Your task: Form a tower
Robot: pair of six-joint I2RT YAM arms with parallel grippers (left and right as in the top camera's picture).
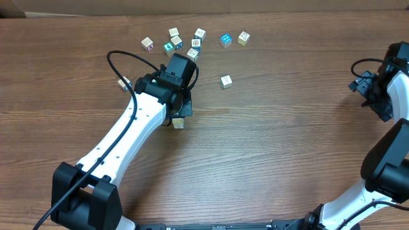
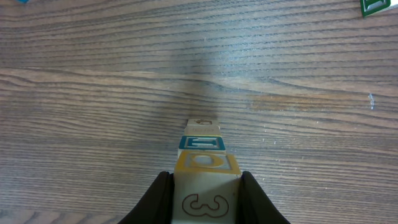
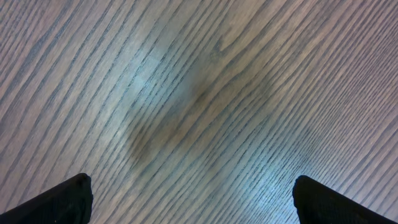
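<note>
Firmly, left claw (image 2: 205,178) clamped on top block (image 2: 206,193) of the tower (image 2: 202,144), right claw (image 3: 193,186) spread wide.

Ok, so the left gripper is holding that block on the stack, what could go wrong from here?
The left gripper is shut on the tower's end block; letting go or backing off crookedly could drag it and topple the tower. The blue block beyond it looks slightly off-centre, so the tower may be unsteady. The left arm's cable loops near the loose cubes; a wide swing might scatter them.
</note>
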